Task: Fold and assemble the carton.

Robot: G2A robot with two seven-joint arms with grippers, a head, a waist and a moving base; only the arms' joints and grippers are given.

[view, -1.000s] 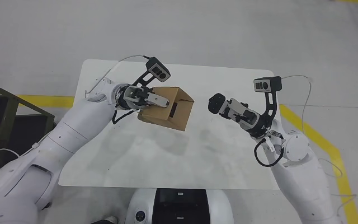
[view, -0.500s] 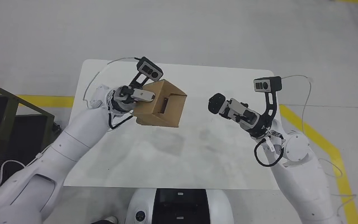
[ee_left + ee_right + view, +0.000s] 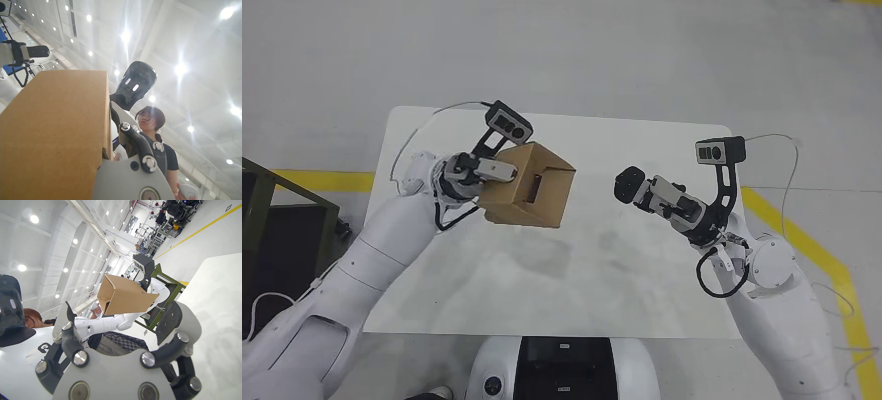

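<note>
My left gripper is shut on one wall of the brown carton, which it holds tilted in the air over the back left of the white table. In the left wrist view the carton sits close up beside one finger; the other finger is hidden behind the cardboard. My right gripper hangs to the right of the carton, apart from it, open with nothing between its fingers. From there the carton shows an open end with a loose inner flap.
A dark green metal frame stands off the table's left side. A yellow line runs on the floor to the right. Bare tabletop lies below and in front of both grippers.
The left arm has lifted and turned the carton, drawing it slightly left; most of this happened in the first half second. The right arm has kept still.
</note>
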